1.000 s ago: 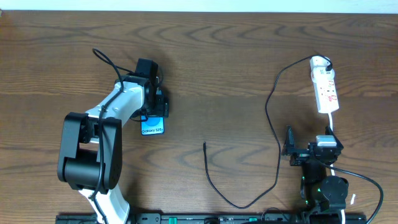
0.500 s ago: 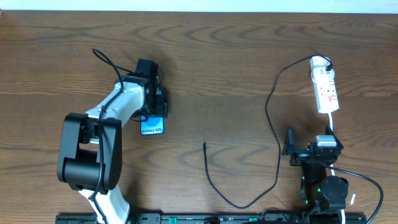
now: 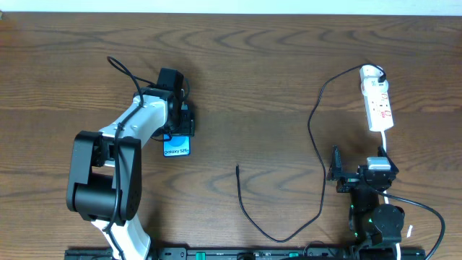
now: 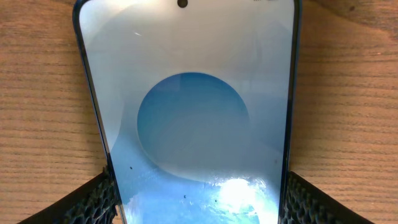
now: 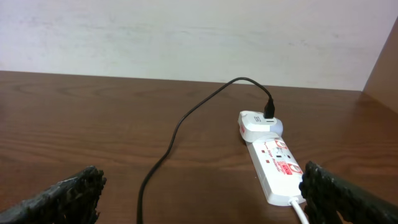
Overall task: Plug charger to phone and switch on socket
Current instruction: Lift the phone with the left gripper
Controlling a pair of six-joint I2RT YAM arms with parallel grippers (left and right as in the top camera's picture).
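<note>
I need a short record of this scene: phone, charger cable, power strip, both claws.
phone: screen up on the table
left claw: closed on the phone's long edges
charger cable: one end at the power strip, plug tip lying free
power strip: right side, untouched
right claw: open, empty

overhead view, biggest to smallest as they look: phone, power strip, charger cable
1. charger cable, longest though thin
2. power strip
3. phone, but the left gripper hides part of it, so second and third are unsure
</note>
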